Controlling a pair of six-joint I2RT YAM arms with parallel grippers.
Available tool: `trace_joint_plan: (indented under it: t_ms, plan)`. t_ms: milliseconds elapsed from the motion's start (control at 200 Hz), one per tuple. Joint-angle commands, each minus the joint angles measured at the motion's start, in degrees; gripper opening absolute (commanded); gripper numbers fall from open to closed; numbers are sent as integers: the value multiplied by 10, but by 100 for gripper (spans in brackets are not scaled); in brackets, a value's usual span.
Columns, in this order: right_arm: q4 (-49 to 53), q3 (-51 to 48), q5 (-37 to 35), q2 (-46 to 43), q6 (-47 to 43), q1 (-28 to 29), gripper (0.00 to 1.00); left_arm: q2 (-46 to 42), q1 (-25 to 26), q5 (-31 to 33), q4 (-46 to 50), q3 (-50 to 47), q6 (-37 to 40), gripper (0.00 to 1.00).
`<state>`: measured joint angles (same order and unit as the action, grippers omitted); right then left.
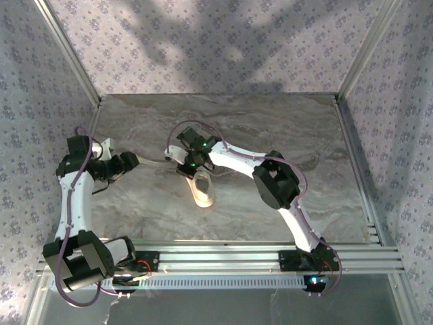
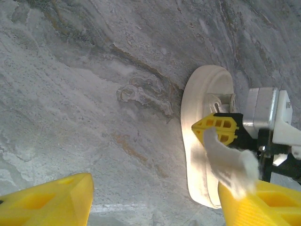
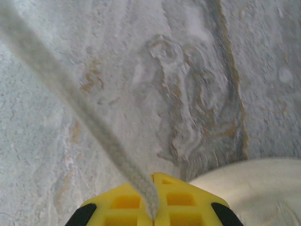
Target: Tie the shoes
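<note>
Sneaker [image 1: 203, 189] lies near-to-far, right gripper [image 1: 189, 165] clamped on lace [image 3: 94, 127] at its far end — lace runs left to left gripper [image 1: 135, 161], fingers spread.

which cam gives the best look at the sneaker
Left wrist: the sneaker lies close and nearly full length, the right claw covering part. Top external shows the sneaker small, beside that claw; right wrist catches just an edge of it.

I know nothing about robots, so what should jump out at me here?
A small cream sneaker lies mid-table on the marbled top. The right claw hovers over it, shut on a white lace that stretches straight toward the open left claw on the left.
</note>
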<state>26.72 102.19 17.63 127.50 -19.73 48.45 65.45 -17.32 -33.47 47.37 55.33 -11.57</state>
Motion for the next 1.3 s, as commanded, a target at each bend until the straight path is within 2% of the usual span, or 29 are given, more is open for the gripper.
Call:
trace_joint_plan:
  t_ms: [0, 120, 290, 425, 495, 635, 710, 815, 1024, 1124, 1294]
  plan:
    - [-91, -65, 30, -61, 81, -34, 0, -16, -13, 12, 25, 28, 12, 73]
    - [-77, -75, 26, -61, 81, -36, 0, -20, -34, 14, 35, 49, 25, 76]
    - [-72, -87, 26, -60, 77, -34, 0, -13, -53, -1, 54, 92, 46, 76]
    - [-64, -78, 37, -62, 74, -34, 0, -18, -48, -84, 12, 80, 57, 68]
    - [-62, -74, 42, -63, 73, -34, 0, -34, -5, -94, -55, 43, 57, 66]
    - [-59, -69, 48, -70, 79, -34, 0, -63, 160, -13, -238, -58, 104, 67]
    - [-59, -71, 51, -76, 85, -35, 0, -52, 212, 30, -319, -96, 124, 68]
    - [-60, -74, 67, -84, 98, -40, 0, -11, 242, 63, -412, -134, 128, 67]
    - [-65, -88, 86, -99, 105, -47, 0, 86, 286, 124, -476, -160, 140, 66]
    - [-63, -87, 95, -100, 106, -50, 0, 113, 296, 140, -452, -131, 159, 65]
    - [-63, -84, 105, -97, 109, -55, 0, 151, 301, 119, -442, -102, 170, 65]
